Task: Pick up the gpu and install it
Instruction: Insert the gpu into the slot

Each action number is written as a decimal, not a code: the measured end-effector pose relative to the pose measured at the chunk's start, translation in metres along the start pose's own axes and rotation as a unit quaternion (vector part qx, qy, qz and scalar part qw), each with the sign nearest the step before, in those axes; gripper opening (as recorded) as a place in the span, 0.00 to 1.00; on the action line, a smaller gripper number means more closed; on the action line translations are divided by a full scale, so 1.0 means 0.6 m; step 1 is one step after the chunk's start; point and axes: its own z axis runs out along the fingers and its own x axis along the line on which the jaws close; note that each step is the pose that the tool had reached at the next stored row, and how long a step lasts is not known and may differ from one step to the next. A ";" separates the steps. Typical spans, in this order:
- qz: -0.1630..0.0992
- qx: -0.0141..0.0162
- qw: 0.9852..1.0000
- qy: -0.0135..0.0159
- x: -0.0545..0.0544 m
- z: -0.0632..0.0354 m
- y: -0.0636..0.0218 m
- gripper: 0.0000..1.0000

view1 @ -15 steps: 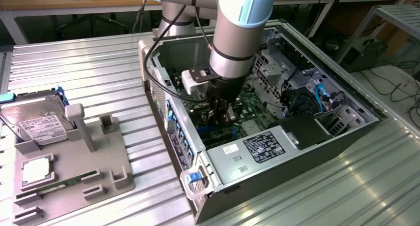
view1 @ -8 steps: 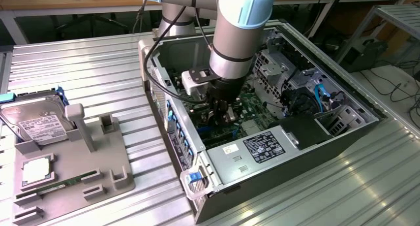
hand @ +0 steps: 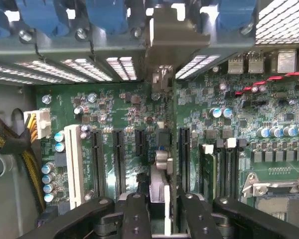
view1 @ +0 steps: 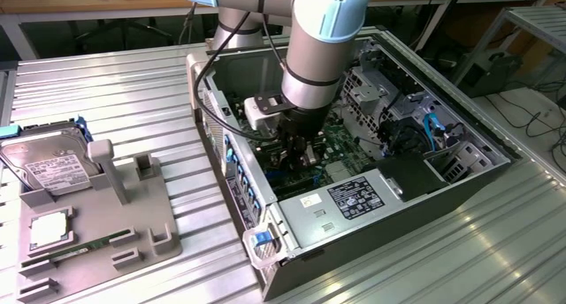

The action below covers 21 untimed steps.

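The computer case (view1: 415,204) was an open black metal box lying on its side on a ribbed aluminium table (view1: 115,92), its interior lined with perforated grey steel and a green motherboard (hand: 114,114) dense with small silver capacitors and long black expansion slots. A boxy grey power supply (view1: 349,204) with a white label sat at the case's near end in the exterior view. On the exterior view's left a grey moulded fixture (view1: 97,238) held a silver hard drive (view1: 49,161) with a white label and a narrow green memory stick (view1: 75,251).

The gripper (hand: 162,204) had 2 black, jointed fingers (hand: 134,214) closed on the gpu (hand: 162,164), seen edge-on in the wrist view as a thin upright card between them, its silver bracket (hand: 172,35) reaching up to the row of blue-clipped rear slots. The card stood over the motherboard among the black slots; whether it was seated in one could not be told.

The arm (view1: 319,46), a smooth silver tube with pale blue joint caps, reached steeply down into the case, its wrist pointing at the board and a black cable looping alongside.
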 end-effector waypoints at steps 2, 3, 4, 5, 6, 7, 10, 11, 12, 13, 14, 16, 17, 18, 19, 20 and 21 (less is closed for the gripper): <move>0.000 0.000 1.000 0.000 0.000 0.003 0.000 0.28; 0.000 0.000 1.000 0.000 0.000 0.007 0.000 0.28; 0.000 0.000 1.000 -0.001 0.000 0.009 0.000 0.28; 0.000 0.000 1.000 -0.001 0.000 0.009 0.000 0.28; 0.000 0.000 1.000 -0.001 0.000 0.009 0.000 0.28; 0.000 0.000 1.000 -0.001 0.000 0.009 0.000 0.28; 0.000 0.001 1.000 -0.002 -0.001 0.002 0.000 0.28; 0.000 0.001 1.000 -0.001 -0.001 -0.002 0.000 0.28; 0.000 0.000 1.000 -0.001 0.000 -0.007 0.000 0.28; 0.000 0.000 1.000 -0.001 0.000 -0.009 0.000 0.28; 0.000 0.000 1.000 -0.001 0.000 -0.009 0.000 0.28; 0.000 0.000 1.000 -0.001 0.000 -0.009 0.000 0.28; 0.000 0.000 1.000 -0.001 0.000 -0.009 0.000 0.28; 0.000 0.000 1.000 -0.001 0.000 -0.008 0.000 0.28; 0.000 0.000 1.000 -0.001 0.001 -0.008 0.000 0.28; 0.000 0.000 1.000 -0.001 0.002 -0.008 0.000 0.28; 0.000 0.000 1.000 -0.001 0.002 -0.008 0.000 0.28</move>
